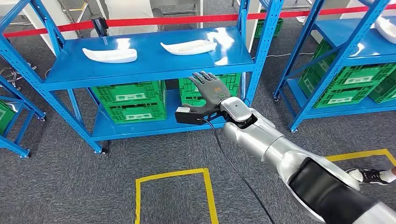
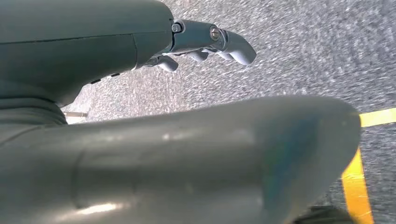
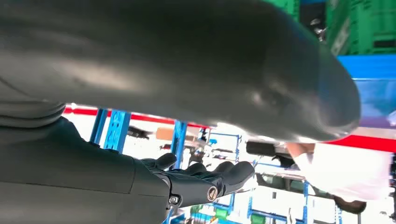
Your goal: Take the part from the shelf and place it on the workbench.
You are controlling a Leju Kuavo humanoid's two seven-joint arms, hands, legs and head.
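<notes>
While two white parts [image 1: 189,47] lie on the shelf [image 1: 154,70], the right hand [image 1: 208,88] hovers near — fingers spread, holding nothing.

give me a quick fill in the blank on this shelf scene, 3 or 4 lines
1. Two white parts lie on the ____ level of the blue shelf.
2. The crates under that level are ____ in colour.
3. The right hand is raised with fingers spread and holds ____.
4. The square taped on the floor is ____.

Missing words: top; green; nothing; yellow

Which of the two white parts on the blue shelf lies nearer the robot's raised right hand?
The right-hand white part; the other part lies further left, away from the right hand.
</notes>
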